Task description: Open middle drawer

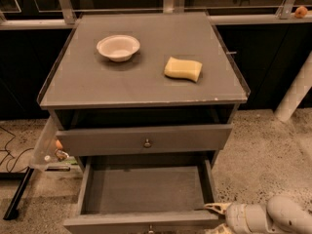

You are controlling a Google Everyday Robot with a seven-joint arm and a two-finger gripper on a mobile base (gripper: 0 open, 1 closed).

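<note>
middle drawer (pixel 145 189) stands open (looks done). gripper (pixel 213 217) lower right by its front corner, fingers spread, empty. Next: retract clear.

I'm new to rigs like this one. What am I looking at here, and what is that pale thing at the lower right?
A single camera looks down on a grey cabinet; where the camera is mounted is not on record. A white bowl and a yellow sponge sit on top. The pale thing is the robot arm's gripper, at the right front corner of the middle drawer, which is pulled out and looks empty. The gripper is not gripping the drawer.
</note>
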